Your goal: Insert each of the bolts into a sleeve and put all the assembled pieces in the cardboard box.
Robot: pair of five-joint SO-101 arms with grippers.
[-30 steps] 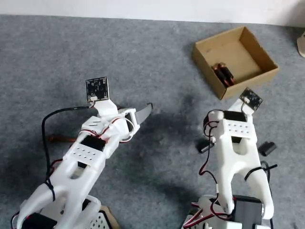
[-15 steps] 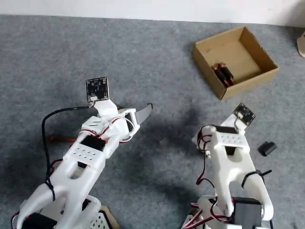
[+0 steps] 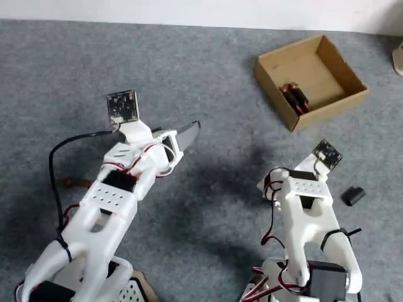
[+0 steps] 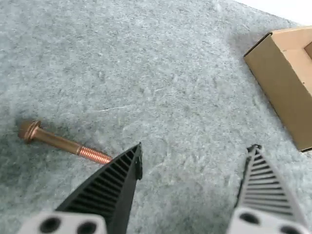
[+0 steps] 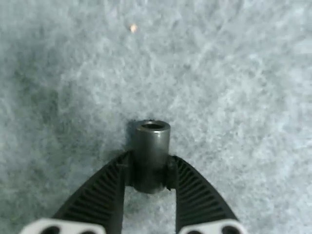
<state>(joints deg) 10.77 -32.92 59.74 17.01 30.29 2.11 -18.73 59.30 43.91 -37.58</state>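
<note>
Clamping the dark sleeve [image 5: 152, 146] by its lower half, the right gripper [image 5: 150, 170] leaves the open bore at the far end clear of its fingers. I judge that this keeps the hole free to take a bolt. Whether the sleeve is touching the grey carpet [image 3: 220, 63] or is lifted off it, I cannot tell.

The left gripper [image 4: 195, 148] hangs over the carpet with its jaws wide apart and nothing between them. The copper bolt [image 4: 63, 143] lies flat just beside one fingertip, outside the gap, with its threaded end nearest that finger and its head pointing away. To straddle the shank, the gripper would probably have to shift sideways first.

Beyond the right arm stands the cardboard box [image 3: 330, 108], with assembled pieces [image 3: 295, 97] already in one corner. A spare sleeve [image 3: 352, 195] lies loose on the carpet just beside that arm. The box's near wall stands in the way, so I judge that a finished piece must be carried over it
</note>
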